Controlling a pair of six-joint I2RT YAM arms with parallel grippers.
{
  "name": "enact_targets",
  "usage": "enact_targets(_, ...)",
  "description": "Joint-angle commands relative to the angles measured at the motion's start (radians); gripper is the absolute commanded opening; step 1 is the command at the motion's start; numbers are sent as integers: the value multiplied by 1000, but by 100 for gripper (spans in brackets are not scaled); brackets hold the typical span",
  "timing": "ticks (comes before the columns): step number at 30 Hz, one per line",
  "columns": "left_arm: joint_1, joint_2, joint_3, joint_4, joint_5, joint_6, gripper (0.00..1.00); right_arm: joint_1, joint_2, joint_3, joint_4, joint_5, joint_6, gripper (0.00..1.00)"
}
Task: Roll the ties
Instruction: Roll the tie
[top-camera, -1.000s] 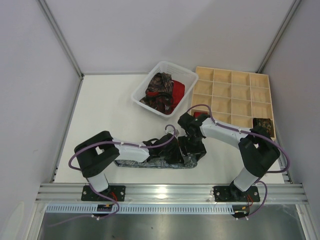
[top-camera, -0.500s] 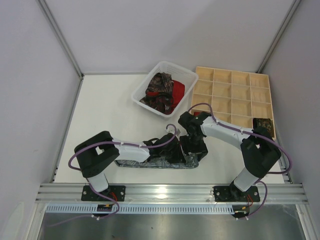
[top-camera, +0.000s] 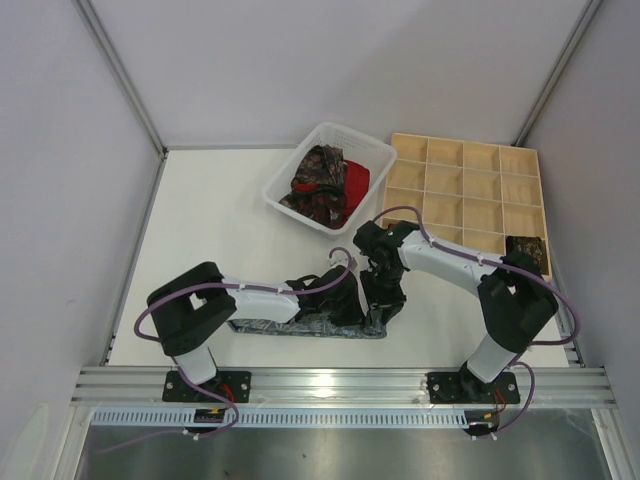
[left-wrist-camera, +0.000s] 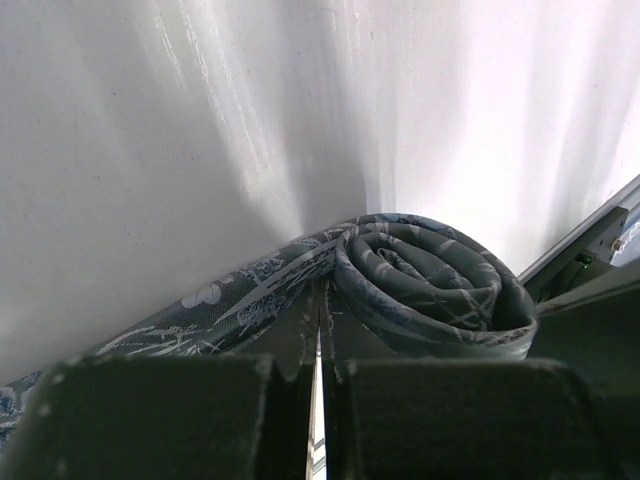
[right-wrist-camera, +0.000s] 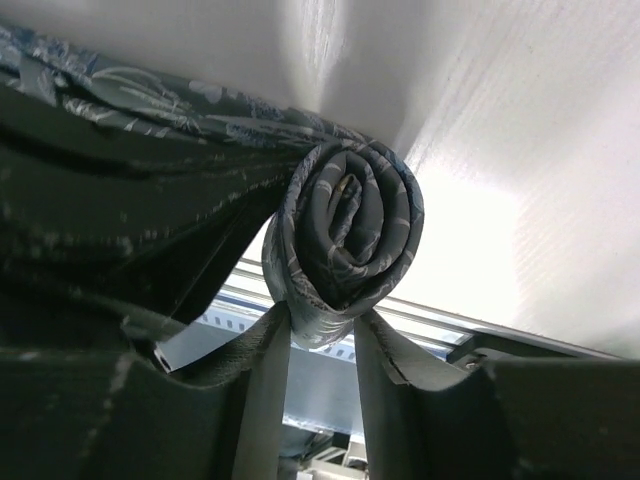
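A grey patterned tie (top-camera: 262, 327) lies flat along the near table edge. Its right end is wound into a roll (left-wrist-camera: 430, 275). My left gripper (left-wrist-camera: 322, 300) is shut, and its tips rest in the crease where the flat strip (left-wrist-camera: 220, 305) meets the roll. My right gripper (right-wrist-camera: 322, 325) is closing on the lower edge of the roll (right-wrist-camera: 350, 235), with a finger on each side. In the top view both grippers, left (top-camera: 350, 303) and right (top-camera: 381, 305), crowd over the roll (top-camera: 377, 322) and hide most of it.
A white basket (top-camera: 283, 190) behind holds loose dark paisley ties (top-camera: 320, 178) and a red tie (top-camera: 356, 182). A wooden grid tray (top-camera: 465, 195) stands at the back right with a dark roll (top-camera: 525, 250) in a near cell. A metal rail runs along the table's near edge.
My right gripper has closed in on the roll and its arm has shifted slightly left. The left arm has stayed in place, shut.
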Motion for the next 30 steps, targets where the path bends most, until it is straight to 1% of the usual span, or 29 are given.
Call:
enact_targets(1,2,-35,17,-25,-22,27,0,3,46,55,-26,-18,-13,36)
enact_targets(2,2,-35,17,-31,-22,29,0,5,52,75,-32,-16,-17,28)
enact_targets(5,-1,-50,10,-51,-46,35,1,5,93,105,-63,-2,-21,23)
enact_targets(8,-1,-107,-13,-79,-80,41,1,6,125,138,-80,-4,-7,11)
enact_targets(10,-1,-133,-15,-128,-135,53,1,8,148,155,-89,-4,12,11)
enact_targets(13,0,-187,-22,-203,-183,60,2,14,193,196,-121,11,24,4)
enact_targets(16,-1,-231,-32,-252,-220,55,2,35,233,249,-156,48,27,2)
enact_targets(21,2,-282,-117,-272,-251,7,1,66,283,305,-179,41,45,0)
enact_targets(25,3,-293,-189,-220,-263,-6,0,98,335,345,-178,30,61,2)
enact_targets(30,5,-255,-197,-223,-284,-6,1,123,424,425,-196,28,55,6)
